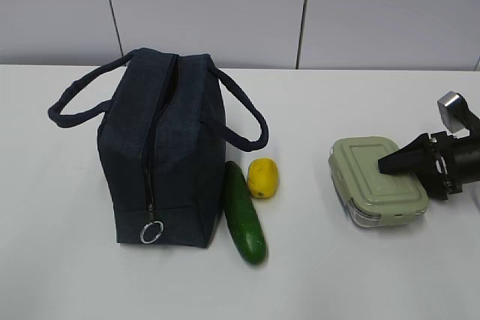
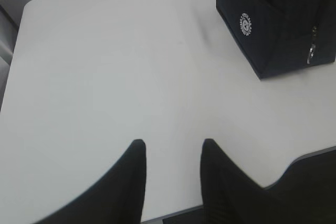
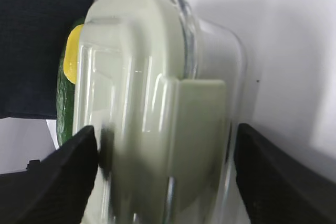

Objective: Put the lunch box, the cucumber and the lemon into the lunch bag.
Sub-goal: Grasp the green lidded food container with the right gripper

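1. A dark navy fabric lunch bag (image 1: 161, 162) with two loop handles is seen standing on the white table (image 1: 67, 275) in the exterior view, its zipper running down to a metal ring pull (image 1: 152, 231).
2. A smooth dark green cucumber (image 1: 244, 213) lies just beside the bag's right side, and a small yellow lemon (image 1: 263, 177) rests near the cucumber's far end.
3. The clear-walled lunch box (image 1: 377, 181) with a sage-green ridged lid sits well apart to the right.
4. Only the left wrist view shows a round white logo (image 2: 245, 23) on the bag's side; the left gripper (image 2: 172, 182) is seen there partly parted over bare table, holding nothing.
5. The right gripper (image 3: 165, 174) is spread wide with one finger on each side of the lunch box; whether the fingers (image 3: 63, 171) touch its walls cannot be told.
6. In the right wrist view the cucumber and lemon are largely hidden behind the lid.
7. The right arm is cut off by the exterior frame's edge.
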You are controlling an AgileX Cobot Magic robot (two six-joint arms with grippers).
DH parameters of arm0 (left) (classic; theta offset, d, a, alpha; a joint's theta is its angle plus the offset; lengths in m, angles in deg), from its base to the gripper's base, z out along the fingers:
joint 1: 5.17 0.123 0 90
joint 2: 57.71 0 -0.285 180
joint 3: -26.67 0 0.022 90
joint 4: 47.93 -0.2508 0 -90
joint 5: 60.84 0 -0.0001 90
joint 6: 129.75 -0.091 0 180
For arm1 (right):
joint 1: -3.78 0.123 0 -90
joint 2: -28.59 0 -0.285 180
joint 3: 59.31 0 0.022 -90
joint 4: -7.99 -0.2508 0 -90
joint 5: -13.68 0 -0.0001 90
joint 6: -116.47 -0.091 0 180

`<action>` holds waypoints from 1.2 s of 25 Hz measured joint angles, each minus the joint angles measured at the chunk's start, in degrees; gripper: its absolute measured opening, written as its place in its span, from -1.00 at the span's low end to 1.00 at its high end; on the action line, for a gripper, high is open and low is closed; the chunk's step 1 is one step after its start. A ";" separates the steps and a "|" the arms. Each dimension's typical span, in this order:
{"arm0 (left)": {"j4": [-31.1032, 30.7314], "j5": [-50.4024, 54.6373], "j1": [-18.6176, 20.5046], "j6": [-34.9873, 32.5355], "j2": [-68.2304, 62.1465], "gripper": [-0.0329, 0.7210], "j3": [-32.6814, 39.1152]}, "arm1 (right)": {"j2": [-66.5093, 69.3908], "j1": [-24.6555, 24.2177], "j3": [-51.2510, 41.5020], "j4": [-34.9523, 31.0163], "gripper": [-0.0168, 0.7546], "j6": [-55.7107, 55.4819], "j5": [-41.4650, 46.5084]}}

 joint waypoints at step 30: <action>2.19 -0.32 0.00 0.00 -5.07 -0.28 -0.71 | 0.03 0.00 0.23 0.94 0.05 0.00 2.96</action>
